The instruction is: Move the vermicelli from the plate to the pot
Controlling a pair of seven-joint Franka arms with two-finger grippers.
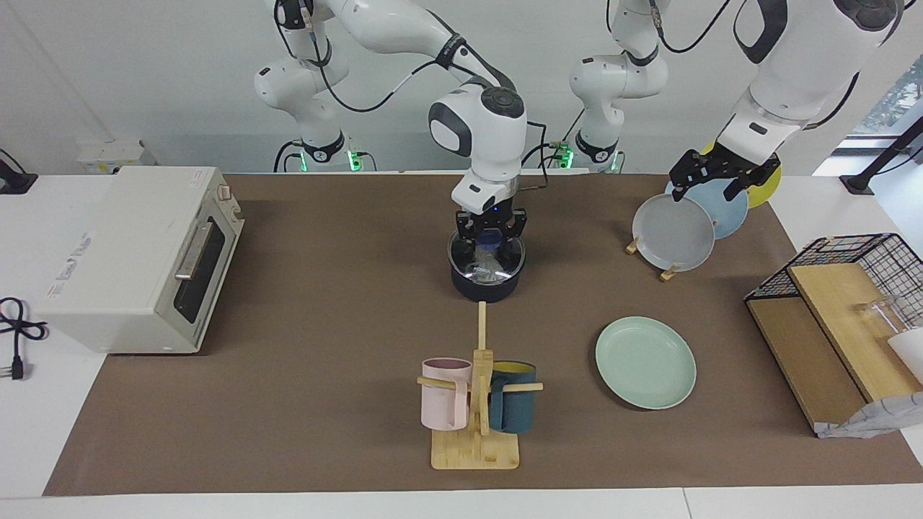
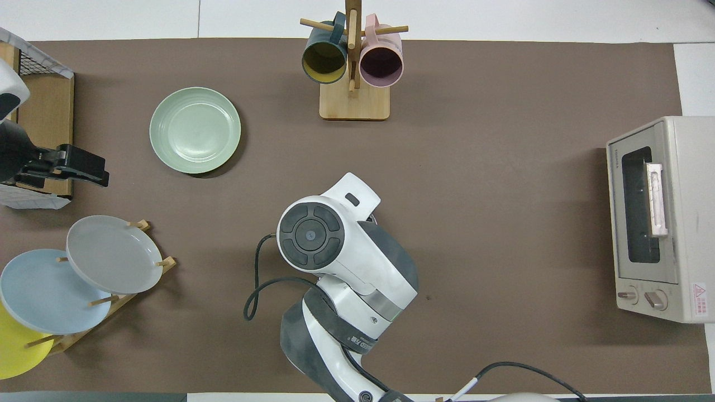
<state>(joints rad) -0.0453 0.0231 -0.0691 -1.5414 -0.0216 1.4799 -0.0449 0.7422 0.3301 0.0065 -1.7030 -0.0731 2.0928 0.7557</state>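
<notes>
The dark navy pot (image 1: 461,282) stands at the middle of the table, nearer to the robots than the mug stand. The vermicelli (image 1: 487,268) lies inside it as a pale translucent bundle. My right gripper (image 1: 490,245) is just above the pot's mouth, closed on the vermicelli. In the overhead view the right arm hides the pot and the vermicelli. The mint-green plate (image 1: 645,362) (image 2: 195,129) lies flat and bare toward the left arm's end. My left gripper (image 1: 710,186) (image 2: 103,173) is open and empty, waiting in the air over the upright plates.
A rack with upright grey (image 1: 673,232), light-blue (image 1: 728,205) and yellow plates stands toward the left arm's end. A wire basket with wooden boards (image 1: 836,317) is beside it. A mug stand with pink and teal mugs (image 1: 476,404) and a toaster oven (image 1: 144,259) are also there.
</notes>
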